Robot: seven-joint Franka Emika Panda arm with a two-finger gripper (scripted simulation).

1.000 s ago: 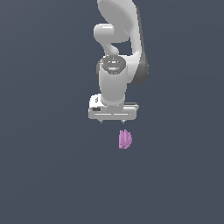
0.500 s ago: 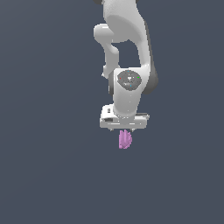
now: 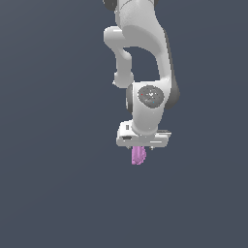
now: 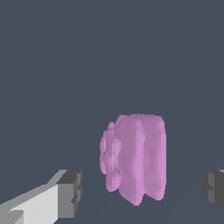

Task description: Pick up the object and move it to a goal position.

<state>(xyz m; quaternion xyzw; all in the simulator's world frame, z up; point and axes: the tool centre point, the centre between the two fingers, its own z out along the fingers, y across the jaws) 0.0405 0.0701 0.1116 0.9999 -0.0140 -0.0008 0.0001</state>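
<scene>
The white gripper (image 3: 142, 146) hangs directly over the object (image 3: 138, 155), its jaws spread wide. In the wrist view the two dark fingertips (image 4: 72, 192) stand either side of the pink-purple lumpy object (image 4: 135, 157), each clear of it, nothing grasped. The object sits between the fingertips, just under the gripper. By my reading, the approach looks not quite done; lowering, closing, lifting and carrying to the goal remain.
</scene>
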